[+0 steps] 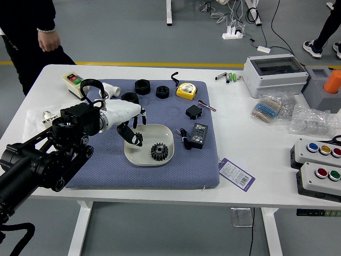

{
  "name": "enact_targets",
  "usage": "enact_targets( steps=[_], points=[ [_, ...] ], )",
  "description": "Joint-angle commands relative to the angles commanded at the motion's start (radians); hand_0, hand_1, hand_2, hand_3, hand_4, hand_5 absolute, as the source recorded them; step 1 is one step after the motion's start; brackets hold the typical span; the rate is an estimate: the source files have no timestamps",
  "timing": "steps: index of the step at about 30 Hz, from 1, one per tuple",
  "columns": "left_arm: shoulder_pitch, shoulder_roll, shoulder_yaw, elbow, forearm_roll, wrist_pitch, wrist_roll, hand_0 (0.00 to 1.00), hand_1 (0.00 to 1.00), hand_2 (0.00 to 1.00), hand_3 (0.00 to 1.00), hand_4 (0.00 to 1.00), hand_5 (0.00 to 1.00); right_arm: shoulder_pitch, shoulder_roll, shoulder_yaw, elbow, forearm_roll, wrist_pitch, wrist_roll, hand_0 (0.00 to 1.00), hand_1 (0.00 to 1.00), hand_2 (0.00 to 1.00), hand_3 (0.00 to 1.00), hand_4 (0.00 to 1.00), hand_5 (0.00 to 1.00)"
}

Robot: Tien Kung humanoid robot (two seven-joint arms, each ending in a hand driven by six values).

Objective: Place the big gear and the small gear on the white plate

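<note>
Lab or workshop, power strip (232, 33), push-button boxes (319, 179), grey floor (160, 224)

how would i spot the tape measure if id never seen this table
On the white table lies a blue-grey mat. Go to its far right corner, just right of a round black part. The tape measure is rounded and yellow, unlike that part and the black block nearer the robot.

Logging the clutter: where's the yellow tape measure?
Head view: the yellow tape measure lies on the blue mat, near its far right corner, right of a black round part, beyond the small black box.
</note>
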Motion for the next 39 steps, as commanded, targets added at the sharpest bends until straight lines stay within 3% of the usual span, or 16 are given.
enact_targets(
  steps=[3, 6, 7, 12, 13, 18, 19, 20, 24, 25, 29, 30, 31, 36, 37, 39],
  points=[
    [0.002, 0.004, -0.006, -0.013, 0.0, 0.003, 0.001, 0.281, 0.359, 0.477, 0.692, 0.998, 0.439, -0.001, 0.0, 0.0, 0.0, 0.0, 0.0, 0.0, 0.733, 0.74, 0.765, 0.629, 0.904, 0.75],
    [0.011, 0.022, -0.041, -0.1, 0.0, 0.019, 0.005, 0.281, 0.359, 0.477, 0.692, 0.998, 0.439, -0.004, 0.002, 0.001, -0.001, 0.0, 0.0, 0.0, 0.733, 0.74, 0.765, 0.629, 0.904, 0.75],
    [0.012, 0.025, -0.046, -0.115, -0.001, 0.023, 0.006, 0.276, 0.343, 0.462, 0.617, 0.998, 0.364, -0.004, 0.002, 0.001, -0.001, 0.0, 0.0, 0.0, 0.733, 0.74, 0.765, 0.628, 0.904, 0.75],
    [0.034, 0.051, -0.116, -0.267, -0.076, 0.117, -0.004, 0.276, 0.343, 0.462, 0.617, 0.998, 0.364, -0.008, 0.001, 0.004, -0.002, -0.003, 0.001, 0.0, 0.733, 0.74, 0.765, 0.628, 0.904, 0.75],
    [0.036, 0.052, -0.123, -0.279, -0.088, 0.123, -0.004, 0.287, 0.346, 0.469, 0.576, 0.967, 0.369, -0.008, 0.001, 0.004, -0.002, -0.003, 0.001, 0.0, 0.733, 0.74, 0.764, 0.629, 0.904, 0.75],
    [0.058, 0.042, -0.166, -0.309, -0.179, 0.168, -0.032, 0.287, 0.346, 0.469, 0.576, 0.967, 0.369, -0.007, 0.0, 0.007, -0.002, -0.005, 0.001, 0.0, 0.733, 0.74, 0.764, 0.629, 0.904, 0.75],
    [0.071, 0.034, -0.18, -0.301, -0.22, 0.188, -0.041, 0.373, 0.482, 0.556, 0.579, 0.92, 0.375, -0.007, 0.0, 0.008, -0.002, -0.005, 0.001, 0.0, 0.733, 0.74, 0.764, 0.628, 0.904, 0.75],
    [0.076, 0.031, -0.186, -0.298, -0.254, 0.196, -0.045, 0.373, 0.482, 0.556, 0.579, 0.92, 0.375, -0.007, 0.0, 0.008, -0.002, -0.006, 0.001, 0.0, 0.733, 0.74, 0.764, 0.628, 0.904, 0.75],
    [0.166, -0.034, -0.297, -0.27, -0.406, 0.234, -0.045, 0.373, 0.482, 0.556, 0.579, 0.92, 0.375, -0.011, 0.001, 0.013, -0.004, 0.001, -0.001, 0.004, 0.733, 0.74, 0.764, 0.628, 0.904, 0.75],
    [0.188, -0.049, -0.321, -0.265, -0.445, 0.235, -0.038, 0.559, 0.61, 0.706, 0.607, 0.878, 0.392, -0.012, 0.002, 0.014, -0.004, 0.002, -0.002, 0.005, 0.733, 0.738, 0.763, 0.626, 0.903, 0.751],
    [0.284, -0.106, -0.39, -0.261, -0.613, 0.251, 0.019, 0.559, 0.61, 0.706, 0.607, 0.878, 0.392, -0.015, 0.003, 0.016, -0.005, 0.004, -0.004, 0.008, 0.733, 0.738, 0.763, 0.626, 0.903, 0.751],
    [0.299, -0.111, -0.396, -0.264, -0.652, 0.252, 0.027, 0.559, 0.61, 0.706, 0.607, 0.878, 0.392, -0.015, 0.002, 0.015, -0.005, 0.004, -0.004, 0.009, 0.733, 0.738, 0.763, 0.626, 0.903, 0.751],
    [0.306, -0.114, -0.399, -0.266, -0.691, 0.251, 0.031, 0.673, 0.683, 0.771, 0.71, 0.877, 0.597, -0.015, 0.002, 0.015, -0.005, 0.004, -0.003, 0.009, 0.731, 0.735, 0.761, 0.626, 0.903, 0.751],
    [0.371, -0.114, -0.437, -0.292, -0.905, 0.202, 0.077, 0.673, 0.683, 0.771, 0.71, 0.877, 0.597, -0.018, 0.002, 0.012, -0.006, 0.004, -0.004, 0.01, 0.731, 0.735, 0.761, 0.626, 0.903, 0.751],
    [0.376, -0.114, -0.441, -0.295, -0.944, 0.198, 0.08, 0.714, 0.724, 0.795, 0.77, 0.887, 0.653, -0.018, 0.002, 0.012, -0.006, 0.004, -0.004, 0.01, 0.726, 0.733, 0.761, 0.623, 0.903, 0.752],
    [0.414, -0.119, -0.47, -0.311, -1.029, 0.179, 0.088, 0.714, 0.724, 0.795, 0.77, 0.887, 0.653, -0.02, 0.002, 0.012, -0.006, 0.005, -0.005, 0.01, 0.726, 0.733, 0.761, 0.623, 0.903, 0.752]
  ],
)
